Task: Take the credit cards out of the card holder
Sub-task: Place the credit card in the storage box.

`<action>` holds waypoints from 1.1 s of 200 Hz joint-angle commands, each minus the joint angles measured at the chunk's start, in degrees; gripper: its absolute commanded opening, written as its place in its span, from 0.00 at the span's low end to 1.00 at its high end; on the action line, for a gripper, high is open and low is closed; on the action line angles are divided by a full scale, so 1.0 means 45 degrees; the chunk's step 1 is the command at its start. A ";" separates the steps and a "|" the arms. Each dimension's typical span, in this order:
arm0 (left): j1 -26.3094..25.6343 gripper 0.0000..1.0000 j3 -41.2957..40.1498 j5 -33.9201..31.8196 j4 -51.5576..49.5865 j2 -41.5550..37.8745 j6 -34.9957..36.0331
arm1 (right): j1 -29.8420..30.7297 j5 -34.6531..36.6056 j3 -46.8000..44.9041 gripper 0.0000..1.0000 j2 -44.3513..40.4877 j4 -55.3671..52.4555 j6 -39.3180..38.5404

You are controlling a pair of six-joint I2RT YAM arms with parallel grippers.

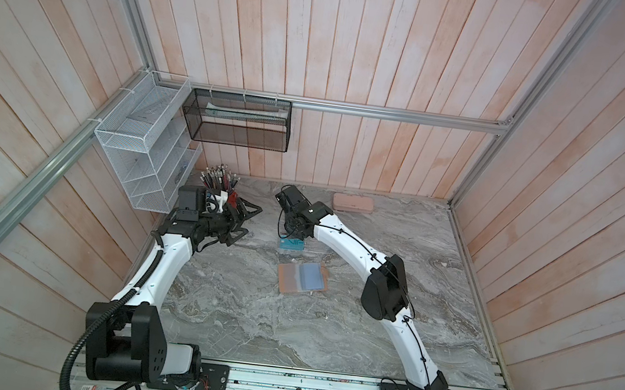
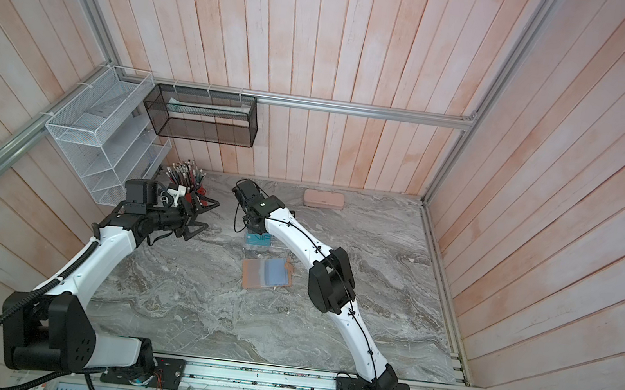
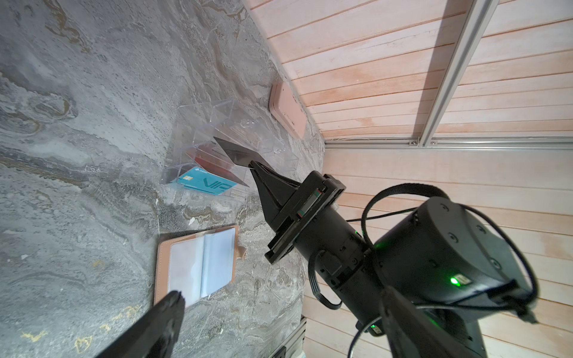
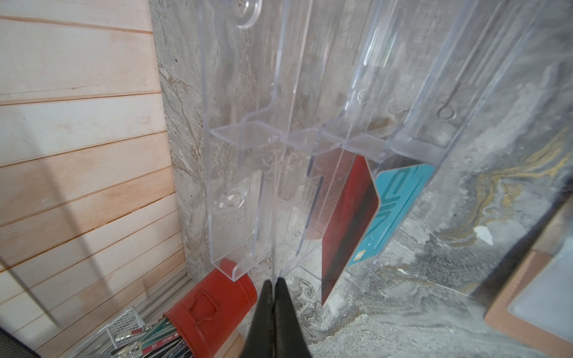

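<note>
Closest to the robot's side of the grey table (image 1: 326,329), the card holder (image 1: 302,278) lies wide open and flat, with its snap tab sticking out to one side. It lies open like a book so cards can slide out. Its pale pockets look empty, so I think the job is almost done. Just past it stands a clear rack (image 3: 198,124) with slots. The blue card (image 3: 204,184) leans in the slot closest to the card holder, and the red card (image 4: 347,229) leans in the slot behind it. They stay up on their edges because the slot walls prop them. Over the rack is the right pincer (image 3: 252,163). Its two tips are pressed tight on one end of the black card (image 3: 235,153), which tilts down into the rack, past the red card. I think it holds only the end so the rest of the card is free to go into a slot. It should let go only when the card sits deep in the slot, or the card might tip out. Off to the side, the left pincer (image 1: 247,222) hangs in the air with its tips spread wide and nothing in them, near the red cup of pencils (image 4: 214,307). It seems to wait there, out of the way. Farthest away, a long pink case (image 1: 353,203) lies shut by the back wall.
</note>
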 commanded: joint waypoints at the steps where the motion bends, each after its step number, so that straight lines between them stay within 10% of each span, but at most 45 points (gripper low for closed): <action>1: -0.0067 1.00 -0.0041 0.0243 -0.0076 -0.0175 0.0315 | 0.0113 0.0130 0.0194 0.00 0.0371 -0.0064 0.4099; 220: -0.0279 1.00 -0.0008 0.0282 -0.0350 -0.0224 0.0375 | 0.0344 0.0773 -0.0288 0.00 0.0438 -0.0305 0.6559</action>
